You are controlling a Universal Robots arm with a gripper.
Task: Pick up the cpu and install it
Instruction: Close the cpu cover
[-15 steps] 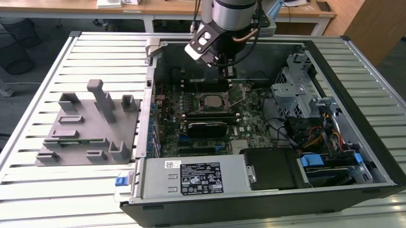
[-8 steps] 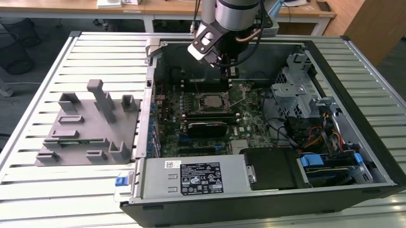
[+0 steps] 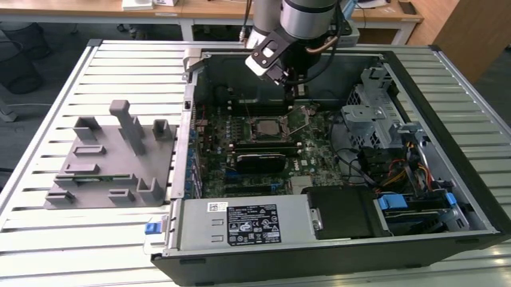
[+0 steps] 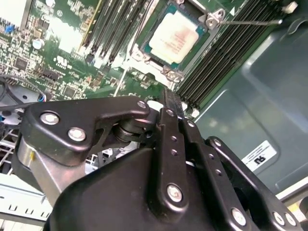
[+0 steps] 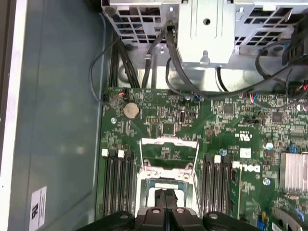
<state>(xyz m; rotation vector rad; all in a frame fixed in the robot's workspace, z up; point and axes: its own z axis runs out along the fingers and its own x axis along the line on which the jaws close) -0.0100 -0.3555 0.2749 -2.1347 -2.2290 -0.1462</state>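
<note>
A: Where's the cpu (image 4: 175,36)?
B: In the socket (image 4: 143,58), lying flat, metal top up, edges sq w/ the RAM slots (image 4: 226,55). Near-square, so no real long axis.
A: Jaws?
B: Clenched, empty, close over it.
A: Step?
B: Looks seated. Retaining frame (image 5: 168,142) is open, so prob. not locked. Further contact needs a light, straight-down touch.

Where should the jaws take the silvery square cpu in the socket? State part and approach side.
Grip the silvery square cpu by two opposite thin edges, straight down from above: it lies flat, face up, in the metal-framed motherboard socket, with black memory slots flanking it.
</note>
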